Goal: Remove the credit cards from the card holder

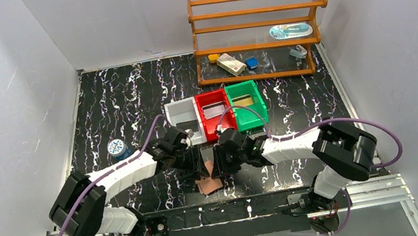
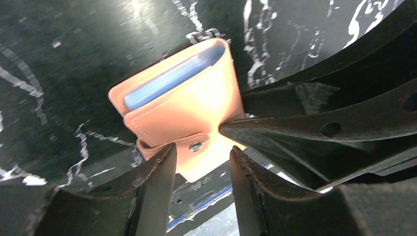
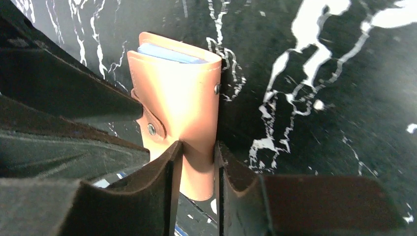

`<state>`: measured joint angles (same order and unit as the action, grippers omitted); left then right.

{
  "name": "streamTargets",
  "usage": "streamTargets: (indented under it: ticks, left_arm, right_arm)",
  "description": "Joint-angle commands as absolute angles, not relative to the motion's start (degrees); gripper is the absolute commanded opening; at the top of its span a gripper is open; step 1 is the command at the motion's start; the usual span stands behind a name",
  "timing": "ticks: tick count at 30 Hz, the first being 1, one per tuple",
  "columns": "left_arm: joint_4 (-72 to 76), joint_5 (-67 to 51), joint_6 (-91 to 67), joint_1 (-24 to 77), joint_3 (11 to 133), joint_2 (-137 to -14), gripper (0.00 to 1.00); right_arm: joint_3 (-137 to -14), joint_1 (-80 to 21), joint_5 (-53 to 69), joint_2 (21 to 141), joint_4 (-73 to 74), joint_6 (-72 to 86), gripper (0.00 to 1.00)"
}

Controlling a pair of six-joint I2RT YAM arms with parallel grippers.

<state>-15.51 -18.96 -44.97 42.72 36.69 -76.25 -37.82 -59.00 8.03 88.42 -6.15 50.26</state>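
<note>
The tan card holder lies folded near the table's front edge, between both arms. Its light blue cards show at the far end, and its strap tab with a snap points toward me. Only the edges of the credit cards show; the rest is hidden inside. My left gripper is open over the strap end, with table visible through the gap. My right gripper has its jaws close together over the card holder, which fills the gap; a grip is unclear. In the left wrist view, one right finger touches its side edge.
White, red and green bins stand just behind the grippers. A wooden shelf with small items is at the back right. A small round can sits to the left. The metal rail runs along the front edge.
</note>
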Motion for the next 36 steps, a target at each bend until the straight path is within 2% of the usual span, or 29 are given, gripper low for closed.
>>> streamTargets:
  ticks: [1,8,13,24,36]
  left_arm:
    - [-9.3,-21.5,-45.4,44.1,40.3,-80.9,0.42]
    - [-7.7,-22.1,-44.5,44.6,46.3,-86.1,0.42]
    - [-15.4,-14.9,-43.4,44.5,48.7,-85.4,0.45]
    - [-20.3,-12.5,-42.3,44.8,49.6,-83.3,0.45]
    - [-20.4,-17.3,-41.0,45.8,52.9,-88.1,0.5]
  right_arm:
    - [-37.9,-58.0,1.9,84.0,-3.7,53.5,0.33]
    - [-33.8,-55.7,-1.0,77.2,-3.4,56.1,0.23]
    - [-32.8,-54.4,-1.2,73.6,-3.3,56.5,0.17]
    - [-34.6,-54.4,0.1,73.1,-3.1,56.3,0.15]
    - [-35.1,-54.4,1.2,73.2,-4.1,56.4,0.15]
